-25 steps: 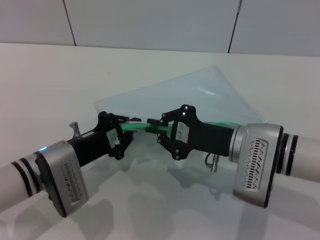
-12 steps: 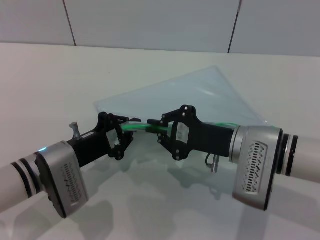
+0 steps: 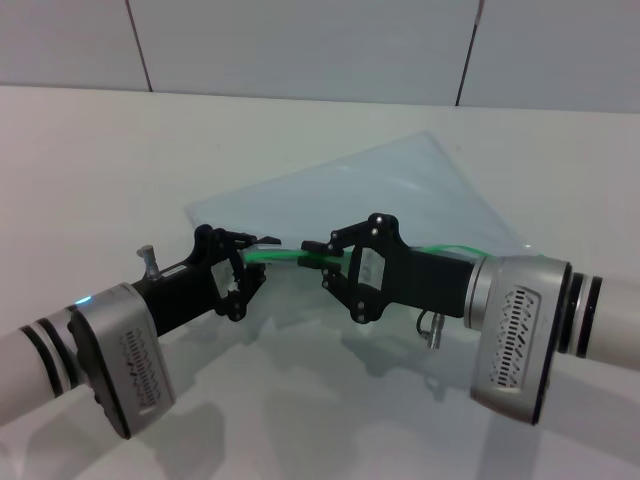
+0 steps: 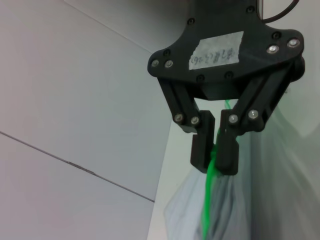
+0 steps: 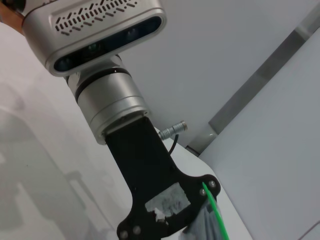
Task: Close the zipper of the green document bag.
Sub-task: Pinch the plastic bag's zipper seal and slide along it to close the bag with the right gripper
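Observation:
The green document bag [image 3: 400,190] is a translucent pale pouch lying on the white table, its near edge lifted. The bright green zipper [image 3: 285,256] is stretched between my two grippers and runs on to the right behind the right one. My left gripper [image 3: 252,265] is shut on the zipper's left end at the bag's corner. My right gripper [image 3: 320,260] is shut on the zipper a short way to the right; the slider is hidden between its fingers. In the left wrist view, the right gripper [image 4: 215,160] pinches the zipper [image 4: 206,210] above the bag [image 4: 235,215].
The white table [image 3: 120,170] meets a grey panelled wall [image 3: 300,40] at the back. The right wrist view shows my left arm's silver wrist [image 5: 107,95] and the zipper [image 5: 216,212] beside its black gripper body.
My right gripper and arm have shifted slightly to the right along the zipper, widening the gap to the left gripper. The left gripper has stayed put.

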Robot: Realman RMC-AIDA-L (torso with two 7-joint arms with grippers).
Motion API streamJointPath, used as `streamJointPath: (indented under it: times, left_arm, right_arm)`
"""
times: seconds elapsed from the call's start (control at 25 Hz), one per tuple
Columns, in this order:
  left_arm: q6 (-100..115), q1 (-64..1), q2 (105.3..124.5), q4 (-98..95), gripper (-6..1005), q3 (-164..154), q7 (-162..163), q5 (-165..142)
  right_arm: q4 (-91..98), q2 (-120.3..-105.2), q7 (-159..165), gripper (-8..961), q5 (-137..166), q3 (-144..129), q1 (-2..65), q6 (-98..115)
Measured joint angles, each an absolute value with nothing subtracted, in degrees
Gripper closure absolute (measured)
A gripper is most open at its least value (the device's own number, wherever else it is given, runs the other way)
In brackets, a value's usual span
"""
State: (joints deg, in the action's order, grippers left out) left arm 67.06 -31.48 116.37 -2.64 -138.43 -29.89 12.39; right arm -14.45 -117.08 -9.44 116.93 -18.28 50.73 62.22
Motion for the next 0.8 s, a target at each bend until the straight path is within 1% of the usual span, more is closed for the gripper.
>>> streamJointPath:
  times: [0.8]
  left_arm:
    - [68.9,-31.4,116.35,-2.2,944,-138.4,-30.0,12.4]
  right_arm:
    - [-14.0,-116.88,-11.0,867,116.9,-15.0,48.4,59.3]
